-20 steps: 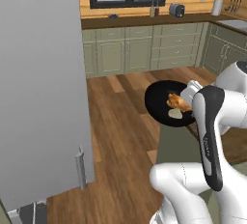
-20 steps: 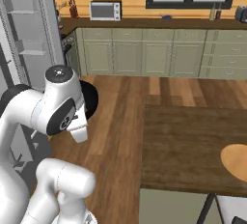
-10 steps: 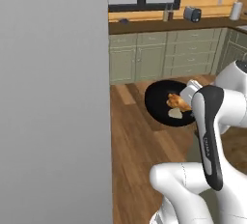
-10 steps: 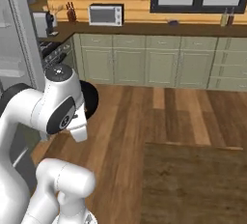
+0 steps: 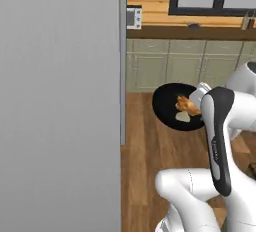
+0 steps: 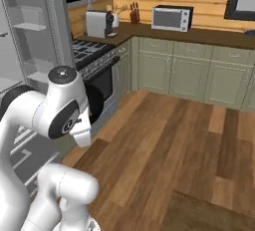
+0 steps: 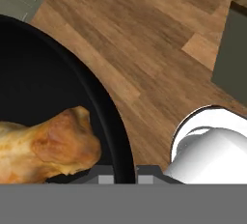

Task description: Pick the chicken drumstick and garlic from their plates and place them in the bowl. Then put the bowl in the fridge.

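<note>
Both the chicken drumstick [image 5: 187,105] and garlic [image 5: 183,117] already lay in the bowl [image 5: 167,108], which the gripper [image 7: 126,174] pinched by its rim above the wooden floor [image 6: 174,145], leaving only the fridge [image 5: 60,101] placement

Left base cam sits behind the arm, facing fwd past the grey fridge [image 5: 60,101] wall toward the bowl [image 5: 167,107]. Right base cam faces fwd over wood floor [image 6: 169,145] to the cabinets [image 6: 194,75]; both share floor and cabinets. Hand cam looks down, v. close on the bowl rim.
</note>
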Controlling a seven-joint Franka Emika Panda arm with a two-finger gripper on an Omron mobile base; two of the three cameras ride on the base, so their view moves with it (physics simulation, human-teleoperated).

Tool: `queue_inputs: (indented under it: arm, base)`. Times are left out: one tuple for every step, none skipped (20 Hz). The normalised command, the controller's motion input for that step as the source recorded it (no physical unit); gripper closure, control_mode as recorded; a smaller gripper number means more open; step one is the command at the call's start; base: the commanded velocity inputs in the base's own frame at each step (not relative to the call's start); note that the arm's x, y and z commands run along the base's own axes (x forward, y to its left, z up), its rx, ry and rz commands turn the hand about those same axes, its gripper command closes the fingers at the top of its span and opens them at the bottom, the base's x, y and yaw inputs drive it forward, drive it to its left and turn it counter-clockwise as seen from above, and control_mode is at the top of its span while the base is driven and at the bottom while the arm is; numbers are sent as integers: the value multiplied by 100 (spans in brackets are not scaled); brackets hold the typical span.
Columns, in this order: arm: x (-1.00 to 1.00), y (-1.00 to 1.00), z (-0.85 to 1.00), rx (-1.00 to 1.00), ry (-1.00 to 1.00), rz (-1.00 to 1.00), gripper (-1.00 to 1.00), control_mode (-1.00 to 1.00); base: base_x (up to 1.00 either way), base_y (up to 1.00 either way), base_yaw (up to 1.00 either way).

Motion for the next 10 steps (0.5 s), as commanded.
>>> queue_inputs:
  arm:
    - [0, 0, 0, 0, 0, 0, 100, 100]
    - [0, 0, 0, 0, 0, 0, 100, 100]
    - [0, 0, 0, 0, 0, 0, 100, 100]
    - [0, 0, 0, 0, 0, 0, 100, 100]
    - [0, 0, 0, 0, 0, 0, 100, 100]
    - [0, 0, 0, 0, 0, 0, 100, 100]
    - [0, 0, 0, 0, 0, 0, 100, 100]
    - [0, 0, 0, 0, 0, 0, 100, 100]
    - [0, 0, 0, 0, 0, 0, 100, 100]
    - [0, 0, 0, 0, 0, 0, 100, 100]
  base:
    - [46, -2, 70]
    - [74, -6, 70]
    - [89, -8, 68]
    - [79, -25, 64]
    - [76, -27, 63]
    - [82, -37, 62]
    - [58, -50, 47]
    - [79, -41, 31]
    - [100, -29, 24]
    - [100, -9, 21]
